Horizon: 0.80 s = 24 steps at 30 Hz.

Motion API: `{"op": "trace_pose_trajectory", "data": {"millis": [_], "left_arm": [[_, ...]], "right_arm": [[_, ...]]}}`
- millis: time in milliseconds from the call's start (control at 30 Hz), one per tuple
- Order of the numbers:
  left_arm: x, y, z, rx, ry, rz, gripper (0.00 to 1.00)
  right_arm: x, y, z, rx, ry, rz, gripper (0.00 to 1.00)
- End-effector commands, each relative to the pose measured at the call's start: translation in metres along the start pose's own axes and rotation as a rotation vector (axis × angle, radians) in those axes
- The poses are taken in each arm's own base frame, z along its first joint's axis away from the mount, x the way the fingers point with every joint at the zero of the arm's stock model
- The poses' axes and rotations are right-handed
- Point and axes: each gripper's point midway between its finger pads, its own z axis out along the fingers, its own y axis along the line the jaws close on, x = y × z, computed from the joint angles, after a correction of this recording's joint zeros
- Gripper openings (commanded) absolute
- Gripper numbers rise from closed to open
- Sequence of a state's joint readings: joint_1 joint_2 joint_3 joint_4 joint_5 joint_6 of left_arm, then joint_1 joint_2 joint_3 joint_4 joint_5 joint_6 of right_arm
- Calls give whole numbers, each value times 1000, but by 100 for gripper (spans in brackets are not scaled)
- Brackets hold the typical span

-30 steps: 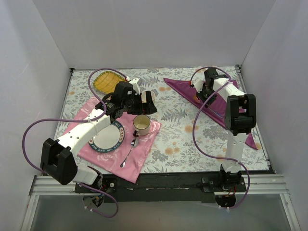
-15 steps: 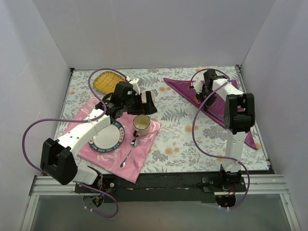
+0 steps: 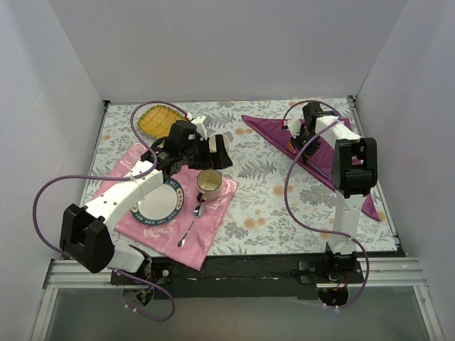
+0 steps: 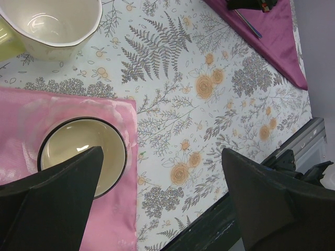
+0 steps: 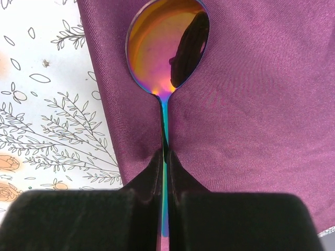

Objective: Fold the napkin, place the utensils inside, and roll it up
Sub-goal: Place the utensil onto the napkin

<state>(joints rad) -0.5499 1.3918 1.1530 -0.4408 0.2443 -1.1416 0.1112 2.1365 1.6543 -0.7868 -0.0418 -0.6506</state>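
Black fingers of the right gripper [image 5: 165, 157] were pinched tight around the thin blue handle of the utensil [image 5: 166, 44], its shiny head on the purple napkin [image 5: 251, 104], upper right of the overhead view. Meanwhile the left gripper [image 4: 162, 209] hung spread wide above a cup [image 4: 84, 151] on the pink placemat [image 4: 31, 110].

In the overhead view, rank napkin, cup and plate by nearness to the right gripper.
1. Napkin, right beneath the right gripper and the spoon it holds.
2. Cup, on the pink mat's right edge.
3. Plate, farther left on that mat.
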Motion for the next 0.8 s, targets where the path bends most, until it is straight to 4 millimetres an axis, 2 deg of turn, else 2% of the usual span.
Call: {"op": "trace_pose_trajectory", "data": {"millis": [0,100,200,333,433,533,567,600,633,667,733,767], "left_arm": [[-13,-10,-10,26,-39,20,96],[-14,-12,-11,31,-39,20,96],[-14,-12,-11,33,-40,19,96],[-13,-13,-12,36,-38,16,96],[-14,-17,-14,54,-39,8,96],[-18,-22,-17,69,-46,-4,97],[-20,-26,-18,80,-50,-5,97],[-22,-29,-19,92,-48,-12,97],[-29,-35,-23,105,-62,-14,97],[-31,-36,-22,103,-61,-36,97],[-38,-40,-22,106,-74,-57,97],[-44,-45,-23,113,-89,-77,97]], "right_arm": [[-7,-3,-4,-8,-22,13,6],[-8,-3,-4,-9,-27,16,12],[-7,-4,-5,-1,-21,23,24],[-13,-9,-13,32,-44,49,30],[-18,-12,-26,59,-58,91,31],[-27,-14,-47,104,-100,190,32],[-33,-14,-60,122,-138,228,32],[-38,-10,-66,126,-165,290,32],[-34,-4,-67,122,-166,327,32],[-41,-3,-84,145,-225,347,32],[-47,16,-93,134,-271,383,31],[-46,35,-101,84,-312,379,32]]}}
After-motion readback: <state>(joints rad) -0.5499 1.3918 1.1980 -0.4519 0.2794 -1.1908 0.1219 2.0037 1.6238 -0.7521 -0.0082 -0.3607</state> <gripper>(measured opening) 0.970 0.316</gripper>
